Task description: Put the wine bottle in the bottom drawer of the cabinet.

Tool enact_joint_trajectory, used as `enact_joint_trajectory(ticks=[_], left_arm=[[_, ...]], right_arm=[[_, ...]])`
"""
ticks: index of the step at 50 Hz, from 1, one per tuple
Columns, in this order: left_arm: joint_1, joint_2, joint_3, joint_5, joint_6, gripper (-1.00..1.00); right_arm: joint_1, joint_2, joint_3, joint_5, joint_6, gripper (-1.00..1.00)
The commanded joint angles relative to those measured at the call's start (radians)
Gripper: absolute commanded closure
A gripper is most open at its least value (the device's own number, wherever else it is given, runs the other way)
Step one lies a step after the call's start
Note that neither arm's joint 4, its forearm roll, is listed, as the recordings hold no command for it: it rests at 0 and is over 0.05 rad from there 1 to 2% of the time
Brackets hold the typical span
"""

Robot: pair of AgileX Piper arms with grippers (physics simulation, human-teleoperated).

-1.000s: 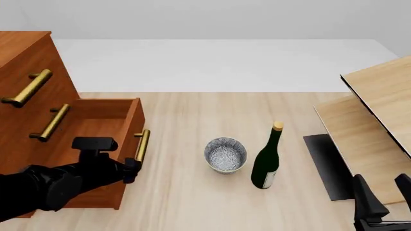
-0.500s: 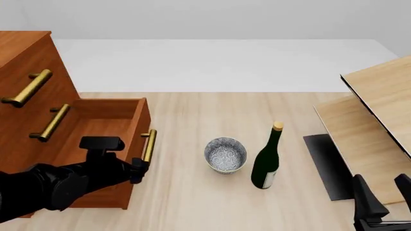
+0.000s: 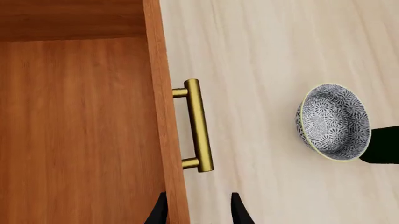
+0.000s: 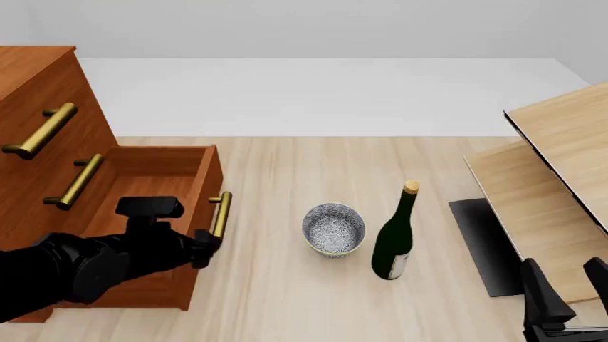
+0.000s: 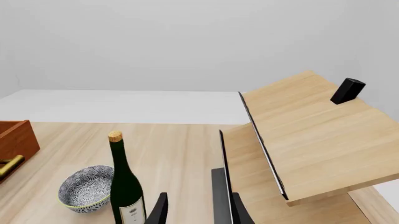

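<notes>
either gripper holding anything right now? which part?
Nothing held. Left gripper is open, its fingers astride the bottom drawer front below the handle. Right gripper is open and empty.

The left arm hides the bottom drawer (image 4: 142, 192) front, seemingly its lower part.

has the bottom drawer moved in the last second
Yes. The bottom drawer slid further out of the cabinet, its handle ending nearer the bowl, which stayed put.
</notes>
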Motion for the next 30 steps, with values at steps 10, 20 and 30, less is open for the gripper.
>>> enact_joint_trajectory(ticks=[10, 20, 30], left_arm=[[-0.043, -0.207, -0.271, 0.244, 0.127, -1.0], [-0.062, -0.253, -0.368, 0.314, 0.124, -1.0], [-0.096, -0.291, -0.408, 0.309, 0.124, -1.0]], right_arm=[[0.004, -0.002, 0.0, 0.001, -0.003, -1.0], [0.008, -0.003, 0.0, 0.002, -0.005, -1.0], [0.014, -0.003, 0.0, 0.002, -0.012, -1.0]])
